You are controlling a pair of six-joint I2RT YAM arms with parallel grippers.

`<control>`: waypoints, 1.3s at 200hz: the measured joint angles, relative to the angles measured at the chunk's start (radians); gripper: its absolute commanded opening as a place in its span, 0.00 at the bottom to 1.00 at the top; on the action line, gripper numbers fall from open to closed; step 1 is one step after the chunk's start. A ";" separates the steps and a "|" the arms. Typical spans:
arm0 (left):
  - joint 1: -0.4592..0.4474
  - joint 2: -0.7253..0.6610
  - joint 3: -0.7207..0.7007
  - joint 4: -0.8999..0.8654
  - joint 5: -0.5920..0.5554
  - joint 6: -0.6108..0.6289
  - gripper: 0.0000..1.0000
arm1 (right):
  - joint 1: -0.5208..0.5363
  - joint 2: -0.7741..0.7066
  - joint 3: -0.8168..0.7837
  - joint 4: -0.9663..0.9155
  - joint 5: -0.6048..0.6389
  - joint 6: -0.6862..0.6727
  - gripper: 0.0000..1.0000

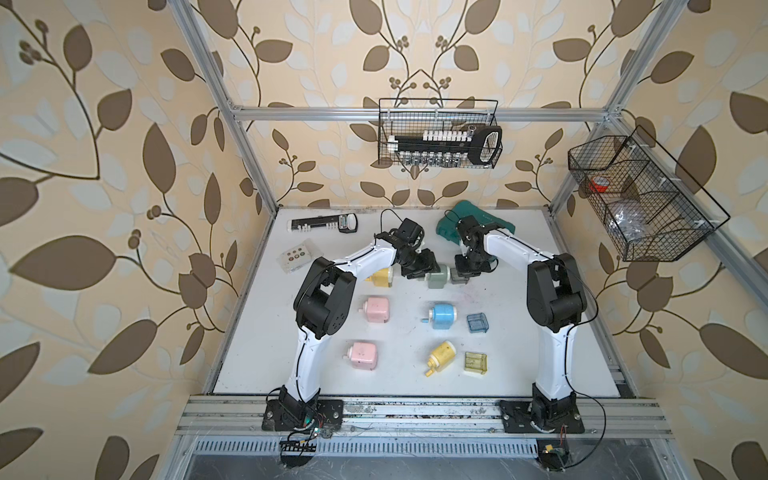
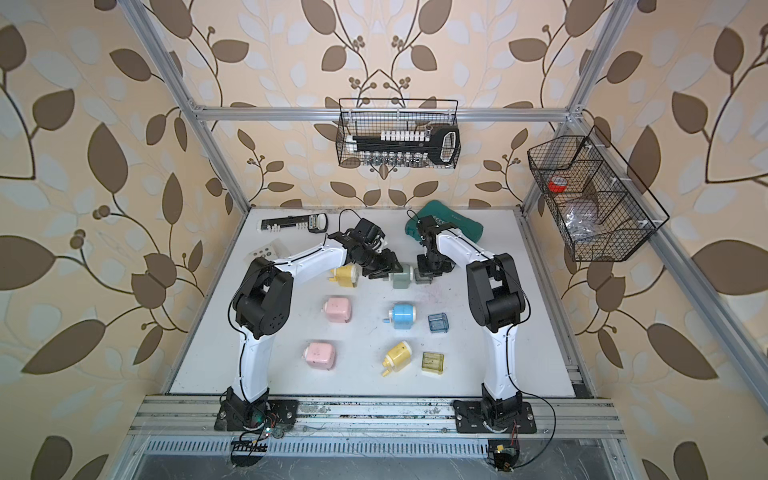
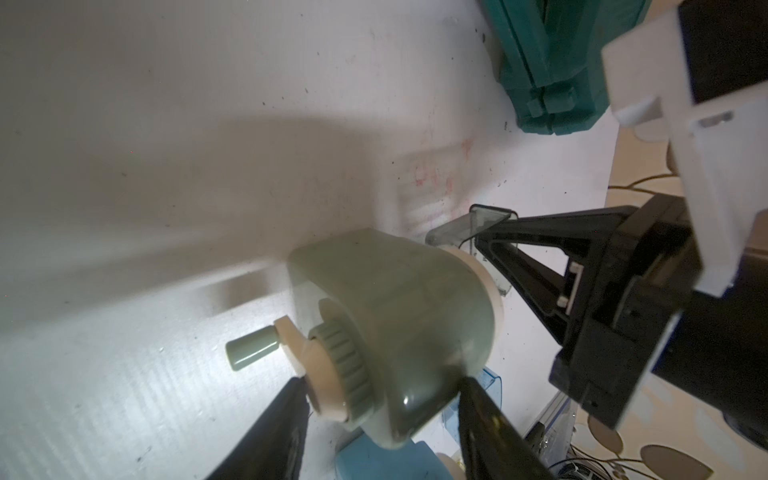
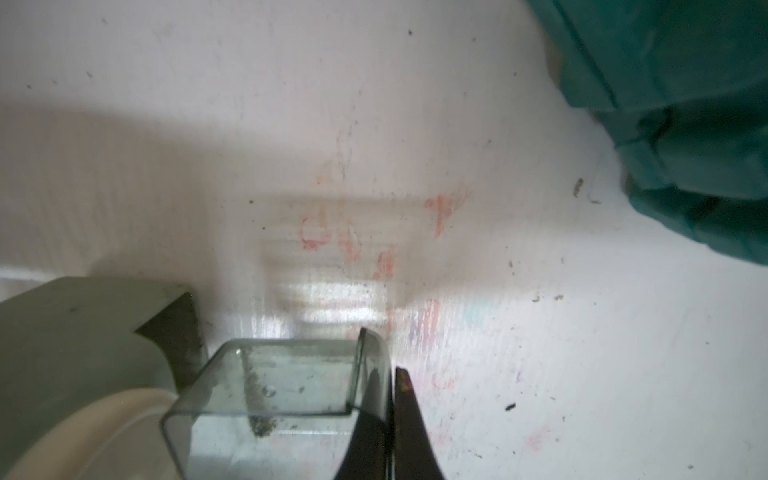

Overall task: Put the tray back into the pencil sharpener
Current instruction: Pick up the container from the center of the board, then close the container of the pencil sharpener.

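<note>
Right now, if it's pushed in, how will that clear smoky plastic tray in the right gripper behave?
The thin-walled clear plastic tray is probably light and stiff but slick; pinched by one wall in the right gripper, it may pivot. The sage-green sharpener, clamped by the left gripper, likely won't slide.

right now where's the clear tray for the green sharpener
In both top views the clear tray sits toward the table's far middle, pinched by the fingers of the right gripper, right beside the green sharpener that the left gripper holds.
</note>
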 measured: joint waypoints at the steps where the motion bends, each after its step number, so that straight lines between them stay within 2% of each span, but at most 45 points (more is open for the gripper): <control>1: 0.000 0.000 0.000 0.000 0.000 0.000 0.58 | 0.000 0.000 0.000 0.000 0.000 0.000 0.00; 181: 0.000 0.000 -0.001 0.003 0.001 -0.003 0.58 | 0.040 0.080 0.052 -0.034 0.010 0.040 0.00; 260: 0.000 0.000 -0.001 0.003 0.002 -0.003 0.58 | 0.042 0.080 0.052 -0.016 -0.051 0.047 0.00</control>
